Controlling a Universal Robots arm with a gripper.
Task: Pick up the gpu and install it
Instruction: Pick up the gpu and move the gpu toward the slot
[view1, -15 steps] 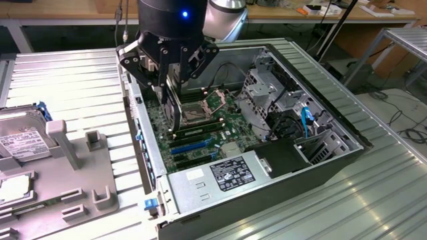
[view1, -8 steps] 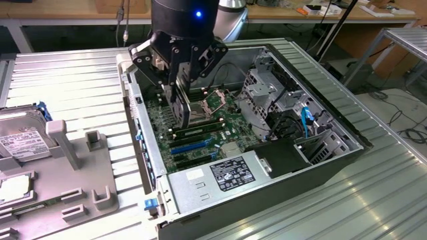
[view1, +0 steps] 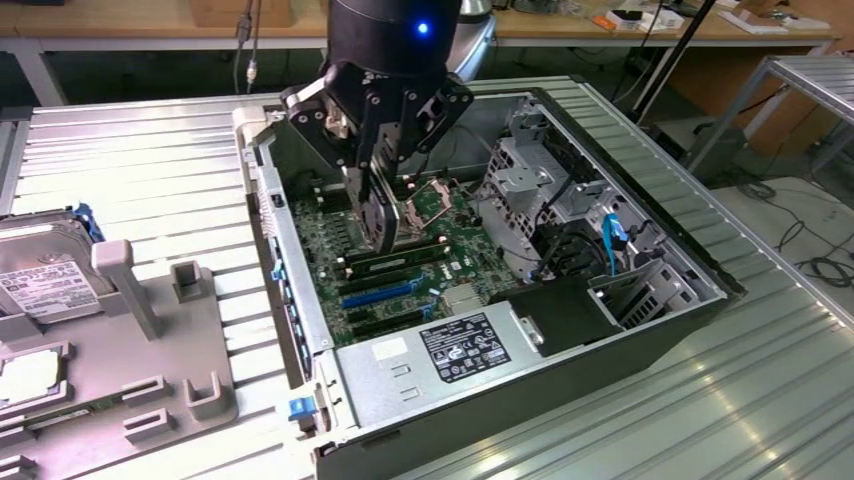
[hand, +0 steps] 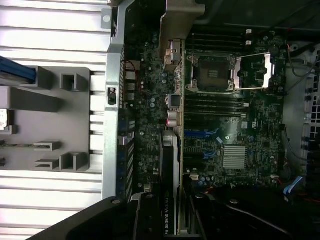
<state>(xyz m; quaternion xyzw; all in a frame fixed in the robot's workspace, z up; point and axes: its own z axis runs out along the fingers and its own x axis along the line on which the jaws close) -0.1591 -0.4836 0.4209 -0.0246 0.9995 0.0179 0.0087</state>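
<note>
one grey holder tray (view1: 147, 350) lies nearest, at about eight o'clock from the gripper in the exterior view, with a hard drive (view1: 47, 275) at its nine o'clock end. past it, the open computer case (view1: 441, 425) lies on its side on the ribbed metal table (view1: 747, 400), its power supply (view1: 434, 350) at six o'clock of the gripper. deeper in, the gripper (view1: 378, 215) hangs inside the case over the motherboard (view1: 461, 255), clamped on the gpu (view1: 384, 243), which it holds edge-on with the card reaching down from the fingers toward the board. the card's low end sits just above, or on, the dark memory slots (view1: 400, 262); i cannot tell which. the blue slots (view1: 387, 293) lie at six o'clock of that, the cpu socket (view1: 430, 200) at two o'clock. in the wrist view the gpu (hand: 170, 165) runs away from the gripper (hand: 172, 222) as a thin dark strip, with what looks like its silver bracket (hand: 182, 22) at the far end, crossing the line of the blue slots (hand: 202, 134) rather than lying along them. the pick-up looks done and the install is in hand but unfinished: the card is in no slot. seating it would, i judge, call for turning the card so its contact edge lies along a blue slot, bracket toward the case's rear wall, then a straight, even press. farthest, at twelve o'clock, stand wooden benches (view1: 601, 25).
</note>
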